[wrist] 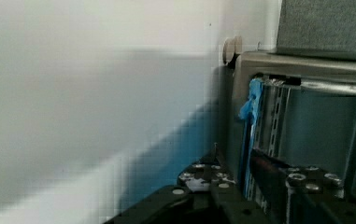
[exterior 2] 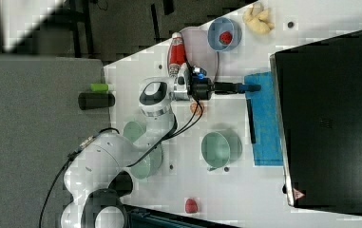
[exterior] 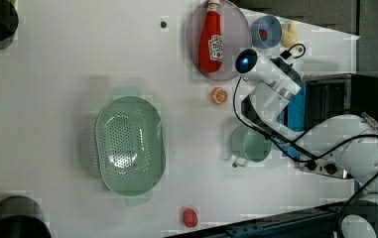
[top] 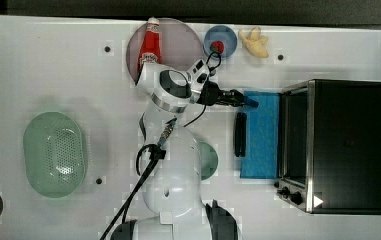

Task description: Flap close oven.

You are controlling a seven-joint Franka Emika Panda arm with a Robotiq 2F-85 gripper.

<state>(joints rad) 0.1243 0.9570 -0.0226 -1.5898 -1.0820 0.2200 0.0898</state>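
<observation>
One oven [top: 348, 145] stands open at the top view's right, its flap [top: 263, 135] down level above the white table [top: 53, 65].

Blue glass faces up, with the black bar handle [top: 240, 134] along the flap's far edge from the oven and two black knobs [top: 290, 192] on the silver front. The Franka arm's gripper [top: 250, 101] reaches level to the flap's corner nearest the table's back edge. In the wrist view the pane's blue edge runs between the jaws, which stand narrow; whether they actually clamp it cannot be told. A green cup [top: 209, 160] sits beside the arm. Behind it are a ketchup bottle [top: 150, 45] on a pinkish plate [top: 183, 40], a blue bowl [top: 210, 37] and a banana [top: 255, 42]. A green colander [top: 54, 152] lies well apart at the top view's left.
</observation>
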